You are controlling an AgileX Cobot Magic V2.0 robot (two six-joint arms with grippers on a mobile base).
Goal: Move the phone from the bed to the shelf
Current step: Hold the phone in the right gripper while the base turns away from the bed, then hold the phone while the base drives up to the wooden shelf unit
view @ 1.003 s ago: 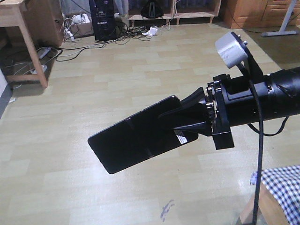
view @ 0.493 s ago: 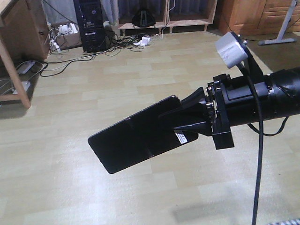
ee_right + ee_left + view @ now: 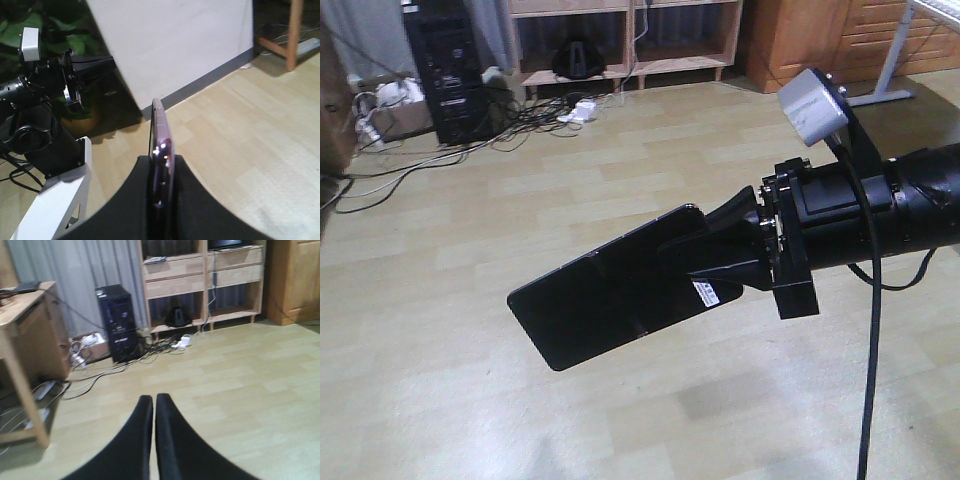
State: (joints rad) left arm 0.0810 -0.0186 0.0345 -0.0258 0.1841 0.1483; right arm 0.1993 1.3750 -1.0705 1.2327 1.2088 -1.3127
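Right end effector [image 3: 705, 268] clamped tight on phone [image 3: 590, 305], black slab jutting out past fingertips, in mid-air over wood floor [image 3: 520, 200]. Right wrist view: phone edge-on, pinkish rim between fingers. Left end effector [image 3: 154, 407] pinched together, nothing in it. Shelf [image 3: 200, 277] across room, well apart from phone.

Front view: the phone [image 3: 605, 300] projects leftward from between the fingers of the right gripper [image 3: 720, 262], above the floor [image 3: 620, 420] and well apart from the shelf [image 3: 670, 64] behind it. A computer tower [image 3: 445, 70] stands just left of the shelf, a cabinet [image 3: 790, 45] stands to its right, and cables [image 3: 535, 110] lie on the floor before them. Left wrist view: the left gripper [image 3: 152, 402], fingers together, points toward the tower, with a desk [image 3: 20, 325] at far left.
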